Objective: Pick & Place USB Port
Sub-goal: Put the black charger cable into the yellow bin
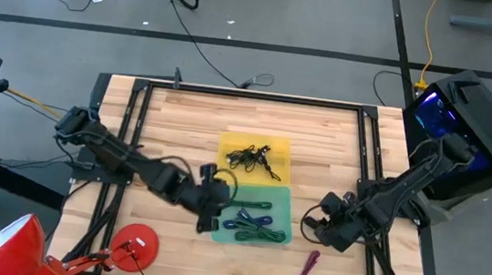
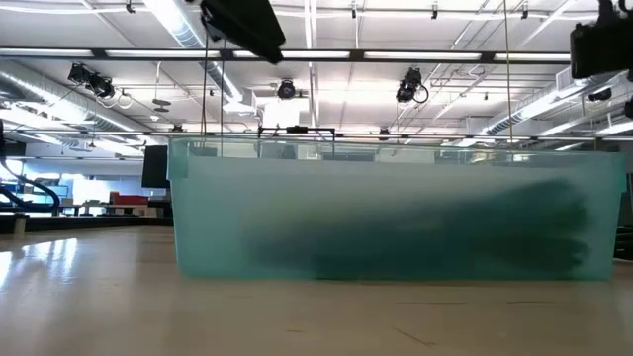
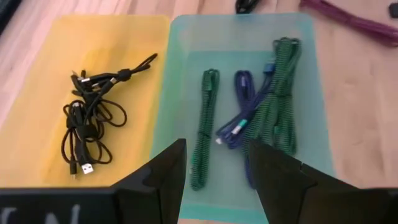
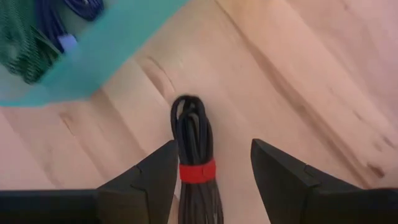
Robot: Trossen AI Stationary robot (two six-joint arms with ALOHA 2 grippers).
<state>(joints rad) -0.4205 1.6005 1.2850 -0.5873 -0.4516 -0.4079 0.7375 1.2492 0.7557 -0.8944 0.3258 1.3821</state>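
The left gripper (image 3: 214,180) is hovering open, empty, over the green bin (image 3: 180,68). The right gripper (image 4: 211,177) is straddling the black cable (image 4: 194,146) open; it should be lowering squarely before closing.

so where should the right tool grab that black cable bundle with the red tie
Grip the black bundle at the red tie, where the strands are bound tight. Come straight down, fingers either side: the right tool already straddles it, open.

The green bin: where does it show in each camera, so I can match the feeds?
High view: green bin, table centre, below the yellow bin.
Low view: its wall fills the middle.
Left wrist view: centre, cables inside.
Right wrist view: corner only.
Shared landmark: its green and blue cables.
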